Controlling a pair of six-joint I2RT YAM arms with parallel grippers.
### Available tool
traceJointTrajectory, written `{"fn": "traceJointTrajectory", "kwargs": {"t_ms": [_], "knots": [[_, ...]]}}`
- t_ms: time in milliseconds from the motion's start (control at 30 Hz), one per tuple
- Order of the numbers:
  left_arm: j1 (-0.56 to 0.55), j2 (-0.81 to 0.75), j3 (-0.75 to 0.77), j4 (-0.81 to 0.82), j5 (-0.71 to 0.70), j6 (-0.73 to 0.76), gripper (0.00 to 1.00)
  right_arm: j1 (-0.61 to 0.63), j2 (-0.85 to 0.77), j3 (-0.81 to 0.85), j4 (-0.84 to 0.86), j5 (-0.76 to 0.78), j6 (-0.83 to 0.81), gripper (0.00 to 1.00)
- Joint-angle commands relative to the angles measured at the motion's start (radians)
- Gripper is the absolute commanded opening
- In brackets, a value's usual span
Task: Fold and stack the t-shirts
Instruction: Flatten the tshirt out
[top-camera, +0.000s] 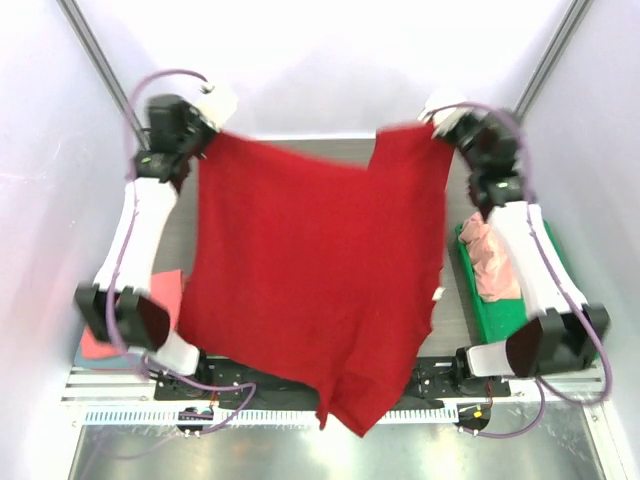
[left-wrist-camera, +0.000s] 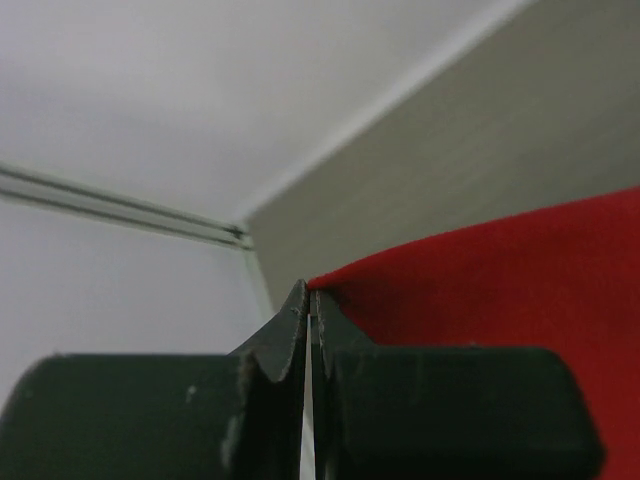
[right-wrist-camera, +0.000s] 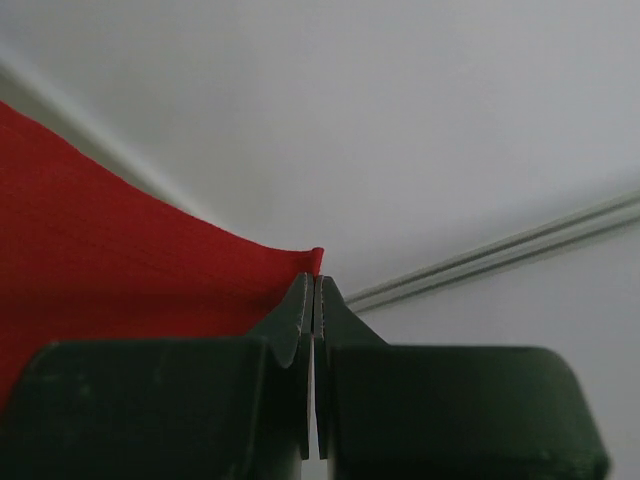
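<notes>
The worktop (top-camera: 452, 200) is lying under the red shirt (top-camera: 320, 280). It is showing as a grey strip beyond the shirt's top edge and as a narrow band off its right side. We are holding the red shirt up above it, spread wide between our two arms, so the cloth is covering most of the middle of the overhead view. Its top edge is sagging between the two held corners. Its lower end is hanging down past our bases at the near edge.

Our left arm (top-camera: 140, 225) is reaching up along the shirt's left side, and our right arm (top-camera: 530, 250) is doing the same along its right side. Just right of the shirt, a green tray (top-camera: 480, 310) is sitting, partly hidden behind the right arm. A pink shirt (top-camera: 492, 262) is lying crumpled in it. To the left of the red shirt, a second pink shirt (top-camera: 165, 290) is lying flat, partly hidden by the left arm.

Our left gripper (left-wrist-camera: 310, 295) is pinching the red shirt's top left corner, with its jaws pressed together on the cloth. Our right gripper (right-wrist-camera: 316, 280) is clamping the top right corner the same way, and a small tip of red is poking out above the closed jaws.
</notes>
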Motion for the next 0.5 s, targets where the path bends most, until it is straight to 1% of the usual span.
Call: {"fn": "traceJointTrajectory", "kwargs": {"t_ms": [0, 33, 100, 133, 167, 200, 233, 267, 333, 367, 400, 433, 467], "knots": [[0.0, 0.129, -0.06, 0.043, 0.09, -0.039, 0.0, 0.003, 0.048, -0.2, 0.189, -0.036, 0.014, 0.01], [-0.001, 0.172, -0.069, 0.049, 0.094, -0.048, 0.0, 0.003, 0.13, -0.229, 0.211, -0.025, 0.024, 0.01], [0.0, 0.265, -0.068, 0.05, 0.114, -0.068, 0.0, 0.003, 0.223, -0.269, 0.267, 0.006, 0.021, 0.01], [-0.001, 0.356, -0.057, 0.05, 0.113, -0.077, 0.0, 0.003, 0.261, -0.274, 0.293, 0.01, 0.029, 0.01], [-0.001, 0.408, -0.021, 0.046, 0.108, -0.085, 0.0, 0.003, 0.344, -0.26, 0.31, 0.021, 0.026, 0.01], [0.0, 0.45, 0.005, 0.048, 0.091, -0.114, 0.0, 0.001, 0.379, -0.24, 0.321, 0.021, 0.015, 0.01], [0.003, 0.527, 0.06, 0.046, 0.082, -0.127, 0.0, 0.003, 0.416, -0.211, 0.32, 0.026, 0.017, 0.01], [0.008, 0.562, 0.087, 0.045, 0.077, -0.138, 0.0, 0.001, 0.5, -0.14, 0.311, 0.047, 0.018, 0.01], [0.021, 0.628, 0.146, 0.048, 0.057, -0.189, 0.0, 0.001, 0.589, -0.044, 0.297, 0.09, 0.03, 0.01], [0.029, 0.683, 0.204, 0.045, 0.057, -0.206, 0.0, 0.0, 0.679, 0.062, 0.282, 0.114, 0.035, 0.01], [0.038, 0.714, 0.234, 0.043, 0.05, -0.224, 0.0, 0.0, 0.735, 0.124, 0.236, 0.163, 0.038, 0.01], [0.041, 0.738, 0.286, 0.045, 0.041, -0.232, 0.0, 0.001, 0.78, 0.245, 0.21, 0.186, 0.049, 0.01], [0.045, 0.788, 0.312, 0.043, 0.027, -0.233, 0.0, 0.0, 0.868, 0.304, 0.167, 0.2, 0.063, 0.01]]}}
